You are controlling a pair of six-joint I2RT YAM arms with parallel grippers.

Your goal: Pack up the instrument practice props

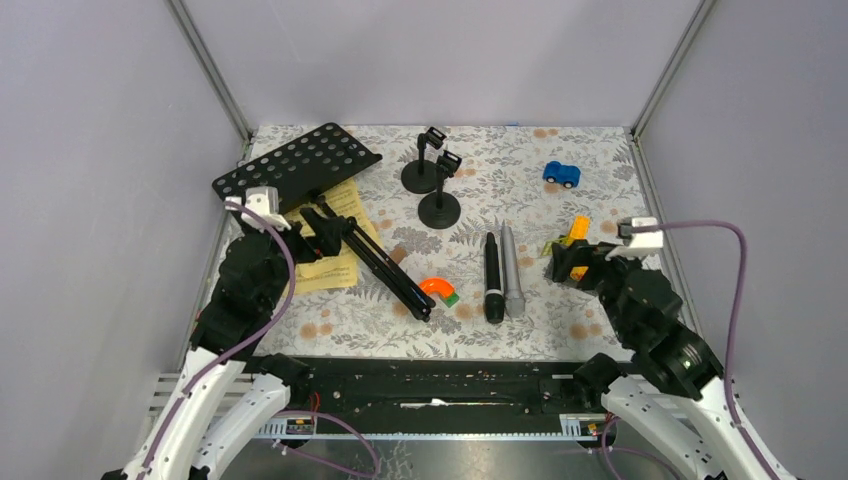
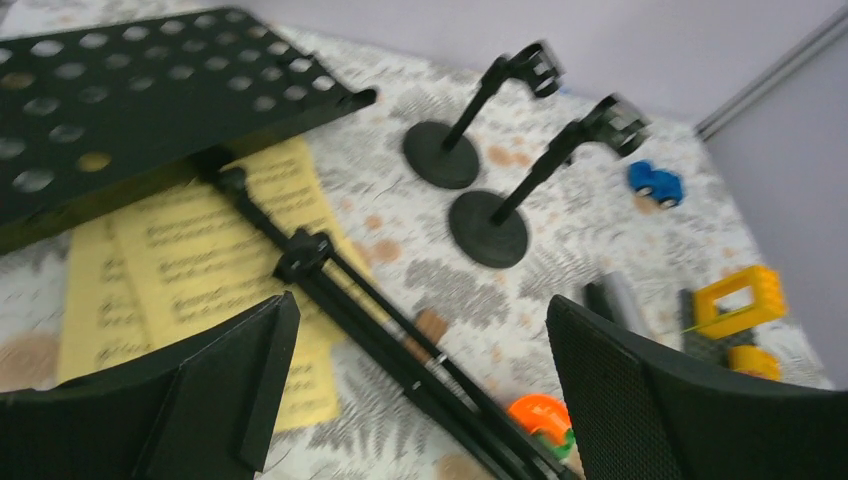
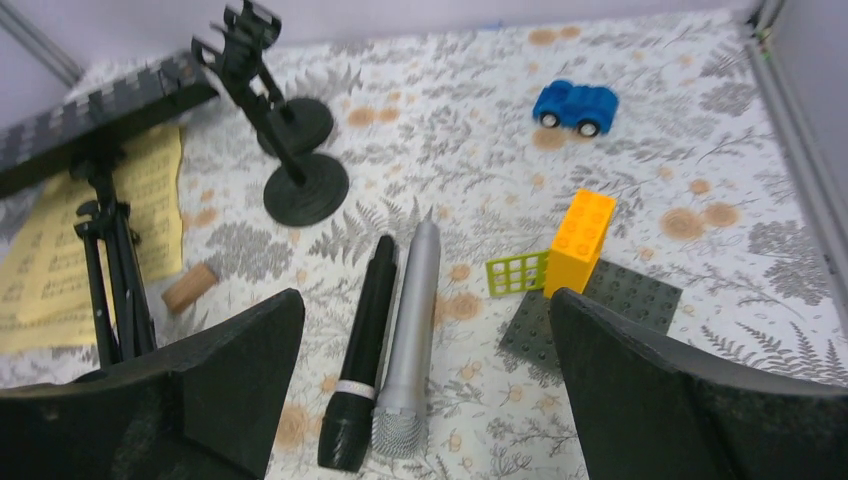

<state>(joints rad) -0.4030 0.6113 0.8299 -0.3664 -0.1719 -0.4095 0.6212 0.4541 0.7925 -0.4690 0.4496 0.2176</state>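
Music rack (image 1: 297, 163), yellow pages (image 1: 330, 272), black microphone (image 1: 493, 278), silver microphone (image 1: 511, 270) and two mic holders (image 1: 439, 210) all sit unpacked on the table (image 1: 600, 150); my left pincer (image 2: 420, 310) and right pincer (image 3: 425, 300) gape empty.

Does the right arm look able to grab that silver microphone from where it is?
Probably yes. The right claw is open, and the silver microphone lies just ahead with nothing over it; the black microphone lying alongside may crowd one finger.
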